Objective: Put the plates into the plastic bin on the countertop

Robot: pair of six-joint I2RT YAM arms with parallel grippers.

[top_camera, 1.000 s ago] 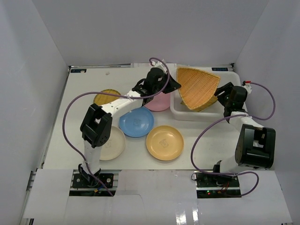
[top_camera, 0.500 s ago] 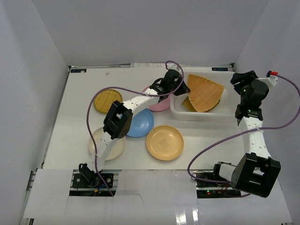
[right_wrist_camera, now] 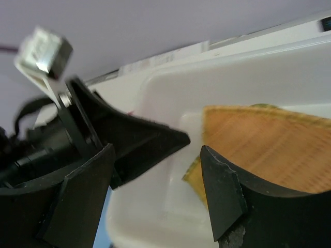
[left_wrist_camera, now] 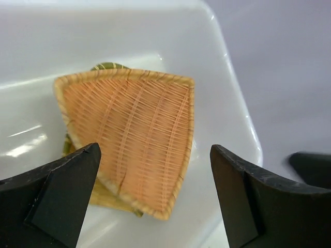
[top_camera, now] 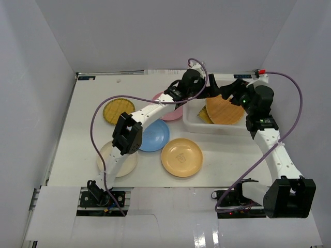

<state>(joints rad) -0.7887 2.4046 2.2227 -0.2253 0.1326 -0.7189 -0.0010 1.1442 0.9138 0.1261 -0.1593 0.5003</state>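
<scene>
The plastic bin (top_camera: 217,128) stands at the right of the countertop (top_camera: 93,139). A squarish woven plate (top_camera: 225,109) lies flat in it on top of another woven plate (left_wrist_camera: 103,195). My left gripper (top_camera: 209,92) hangs open just above the bin's left end; in the left wrist view the plate (left_wrist_camera: 132,134) lies free below the gripper (left_wrist_camera: 154,155). My right gripper (top_camera: 231,94) hovers open over the bin's back, facing the left one. Pink (top_camera: 176,114), blue (top_camera: 155,137), orange-yellow (top_camera: 181,157), cream (top_camera: 120,161) and round woven (top_camera: 118,109) plates lie on the countertop.
The left arm stretches across the pink plate and hides part of it. In the right wrist view a black finger of the left gripper (right_wrist_camera: 139,142) sits close before my right gripper (right_wrist_camera: 158,152), over the bin (right_wrist_camera: 155,217). Pale grey walls enclose the countertop.
The left gripper has opened and let go of the woven plate, which now lies flat in the bin. The right arm has swung in from the right toward the bin's back.
</scene>
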